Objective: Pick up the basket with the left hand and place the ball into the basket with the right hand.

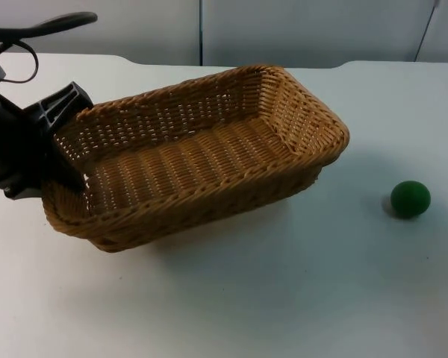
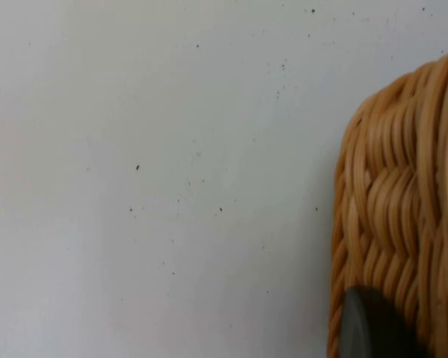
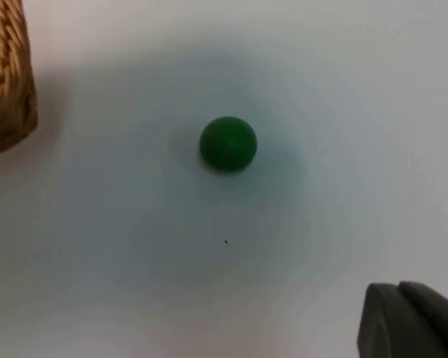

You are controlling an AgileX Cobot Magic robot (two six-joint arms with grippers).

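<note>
On table (image 1: 284, 298): small green ball (image 1: 411, 199).

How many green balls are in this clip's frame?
1. The small green ball lies on the white table, apart from the woven wicker basket, on the right arm's side. None inside the basket.

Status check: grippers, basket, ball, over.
Left gripper clamped on basket rim, basket at an angle. Right gripper off to the side of ball, not holding it. Ball on table, path clear.

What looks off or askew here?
Only the basket: it sits at an angle, with the left gripper at its left rim. The green ball rests on the table, apart from it.
</note>
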